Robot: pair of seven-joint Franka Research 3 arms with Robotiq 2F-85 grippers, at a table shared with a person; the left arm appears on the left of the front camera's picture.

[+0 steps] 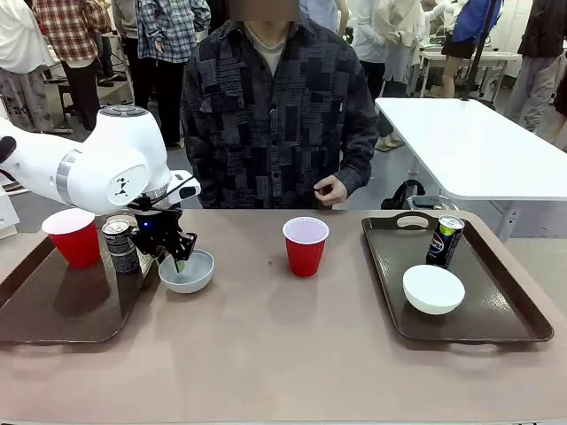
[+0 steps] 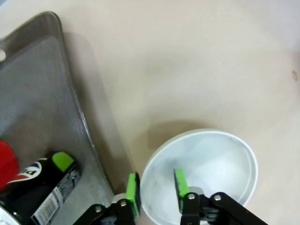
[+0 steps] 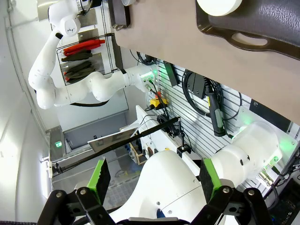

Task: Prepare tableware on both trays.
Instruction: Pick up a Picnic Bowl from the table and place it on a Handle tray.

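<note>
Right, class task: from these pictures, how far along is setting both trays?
Done: the left tray holds a red cup and a can; the right tray holds the other can and a bowl. In hand: the left claw straddles the rim of the second bowl on the table. Left: that bowl and the middle cup.

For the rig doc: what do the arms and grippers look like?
The left arm has glossy white rounded shells, a grey ring band and a small black joint marking. The left gripper has black linkage fingers, bright green pads and silver screws. The right gripper has the same black fingers and green pads.
</note>
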